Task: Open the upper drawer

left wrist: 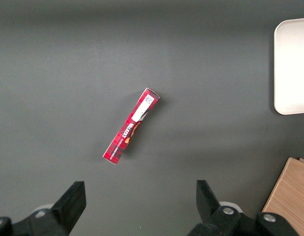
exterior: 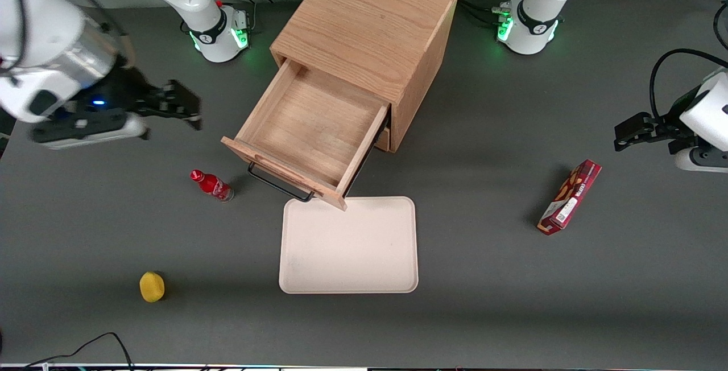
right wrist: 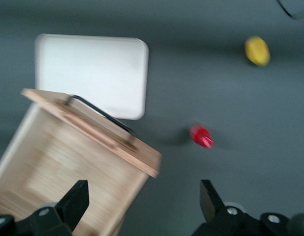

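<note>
The big wooden cabinet [exterior: 369, 41] stands on the dark table [exterior: 483, 303]. The cabinet is the landmark here. Its upper drawer [exterior: 307, 126] is pulled far out of the cabinet's front, toward the front camera. You can see the bare wood floor inside it. Nothing lies in the drawer. A thin black handle [exterior: 278, 186] sticks out from the drawer's front board.

The gripper [exterior: 190, 109] hangs in the air beside the open drawer, toward the working arm's end of the table. It is not touching the drawer or the handle. Its two fingers are spread wide apart and they hold nothing. In the right wrist view the fingers [right wrist: 76, 199] show with a wide gap between them, and the drawer's corner lies below.

A flat cream tray [exterior: 348, 246] lies on the table in front of the cabinet. The drawer's front corner reaches over the tray's edge. A red snack box [exterior: 570, 197] lies well apart from the cabinet, toward the parked arm's end of the table. A small red bottle [exterior: 211, 185] lies on the table just beside the handle, on the gripper's side of the drawer. A small yellow thing [exterior: 152, 287], round like a lemon, sits nearer to the front camera than the bottle.
</note>
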`<action>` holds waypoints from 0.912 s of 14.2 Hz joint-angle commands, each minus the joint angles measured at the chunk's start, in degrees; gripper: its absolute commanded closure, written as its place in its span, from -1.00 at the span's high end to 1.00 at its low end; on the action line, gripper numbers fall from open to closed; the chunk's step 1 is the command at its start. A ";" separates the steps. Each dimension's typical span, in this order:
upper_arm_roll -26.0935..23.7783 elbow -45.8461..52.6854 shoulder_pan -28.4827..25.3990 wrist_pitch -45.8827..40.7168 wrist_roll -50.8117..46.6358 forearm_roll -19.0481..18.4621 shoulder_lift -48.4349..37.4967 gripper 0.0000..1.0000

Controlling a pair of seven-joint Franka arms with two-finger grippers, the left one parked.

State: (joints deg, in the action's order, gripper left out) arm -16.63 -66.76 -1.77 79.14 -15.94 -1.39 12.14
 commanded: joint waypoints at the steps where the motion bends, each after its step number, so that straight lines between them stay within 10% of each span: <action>1: 5.18 -10.00 -0.17 -2.06 -1.90 -0.98 -8.24 1.00; 7: 13.55 -48.24 -0.25 20.41 3.81 0.77 -31.19 1.00; 13: 14.26 -42.24 -0.60 18.78 3.72 0.96 -27.97 1.00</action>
State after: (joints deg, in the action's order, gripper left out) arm -2.94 -111.58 -1.68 98.88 -13.10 -1.22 -16.97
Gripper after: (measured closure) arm 0.000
